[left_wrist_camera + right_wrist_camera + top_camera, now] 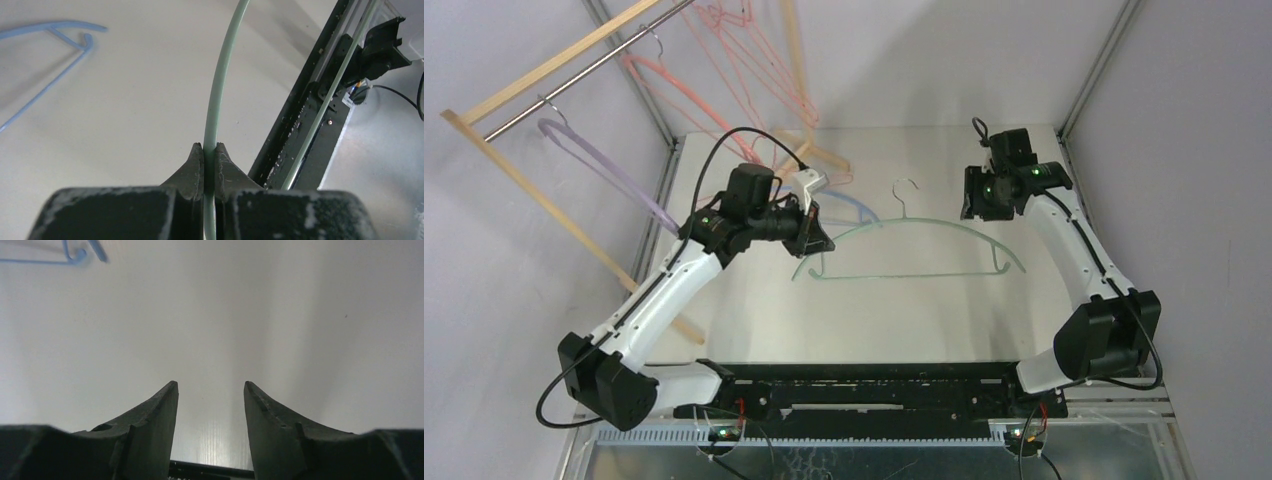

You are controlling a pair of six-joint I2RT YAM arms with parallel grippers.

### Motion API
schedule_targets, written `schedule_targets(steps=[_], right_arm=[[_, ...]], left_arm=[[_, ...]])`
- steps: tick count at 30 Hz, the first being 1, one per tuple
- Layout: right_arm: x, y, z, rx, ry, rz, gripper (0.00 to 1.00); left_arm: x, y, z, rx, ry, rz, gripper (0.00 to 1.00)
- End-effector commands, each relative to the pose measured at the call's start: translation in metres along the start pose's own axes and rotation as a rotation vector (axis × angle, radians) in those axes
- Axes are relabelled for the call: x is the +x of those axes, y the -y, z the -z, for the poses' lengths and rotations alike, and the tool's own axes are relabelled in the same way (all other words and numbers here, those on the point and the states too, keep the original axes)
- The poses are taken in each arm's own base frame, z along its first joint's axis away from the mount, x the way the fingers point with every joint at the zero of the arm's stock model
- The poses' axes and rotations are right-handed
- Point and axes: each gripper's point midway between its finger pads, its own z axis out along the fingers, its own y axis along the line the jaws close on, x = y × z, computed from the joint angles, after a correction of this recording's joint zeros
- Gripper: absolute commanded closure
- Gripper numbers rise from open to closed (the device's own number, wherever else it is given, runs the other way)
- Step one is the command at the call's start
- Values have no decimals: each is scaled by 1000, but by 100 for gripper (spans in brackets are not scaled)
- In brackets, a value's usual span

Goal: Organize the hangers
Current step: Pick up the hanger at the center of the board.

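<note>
A pale green hanger (911, 232) with a metal hook hangs level above the middle of the table. My left gripper (816, 243) is shut on its left end; in the left wrist view the jaws pinch the green bar (216, 95) at the left gripper (210, 150). A blue hanger (856, 207) lies flat on the table behind it and shows as the blue hanger (52, 31). My right gripper (971, 197) stands open off the green hanger's right end, touching nothing; the right gripper (210, 388) shows only bare table between its fingers.
A light wooden rack (519, 185) with a metal rod (574, 78) leans at the back left. On it hang a lilac hanger (599, 165), a thick pink one (669, 95) and thin pink-red wire ones (759, 65). Metal posts frame the table's back corners.
</note>
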Motion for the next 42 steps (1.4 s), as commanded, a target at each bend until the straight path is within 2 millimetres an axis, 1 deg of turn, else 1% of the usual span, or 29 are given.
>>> schedule_targets(steps=[1, 3, 5, 7, 8, 10, 13, 16, 17, 18, 19, 22, 27, 31, 39, 42], right_arm=[[-52, -3, 25, 6, 219, -58, 38], [-69, 6, 37, 26, 298, -127, 36], [-81, 16, 48, 78, 349, -166, 37], [-89, 18, 57, 107, 382, -179, 38], [-93, 16, 63, 99, 397, -186, 38], [-100, 3, 74, 52, 420, -183, 39], [-106, -32, 91, -98, 405, -163, 39], [-101, -69, 105, -253, 360, -165, 40], [-97, -81, 107, -297, 342, -159, 41], [-92, -90, 109, -329, 326, -163, 42], [-86, -103, 110, -370, 300, -158, 41], [-72, -129, 104, -422, 241, -136, 41], [-51, -168, 83, -426, 168, -25, 41], [-39, -195, 67, -457, 79, 12, 43], [-34, -232, 49, -585, -4, -123, 42], [-39, -247, 47, -647, -11, -182, 43]], left_arm=[[-26, 26, 17, 9, 55, -68, 100], [-25, 27, 24, -32, 55, -79, 100], [-23, 27, 33, -73, 51, -81, 100], [-18, 23, 40, -134, 30, -75, 100], [-14, 20, 43, -176, 17, -77, 100], [-5, 14, 45, -248, -4, -79, 100], [2, -5, 45, -412, -15, -50, 100], [1, -17, 45, -571, -5, -67, 100], [-1, -25, 48, -648, 6, -74, 100], [-3, -27, 47, -687, 15, -81, 100], [-5, -29, 46, -714, 24, -89, 100], [-10, -31, 38, -774, 49, -111, 100], [-22, -29, 25, -817, 66, -153, 100], [-31, -27, 26, -848, 89, -164, 100], [-41, -22, 25, -859, 132, -159, 100], [-47, -20, 27, -858, 157, -154, 100]])
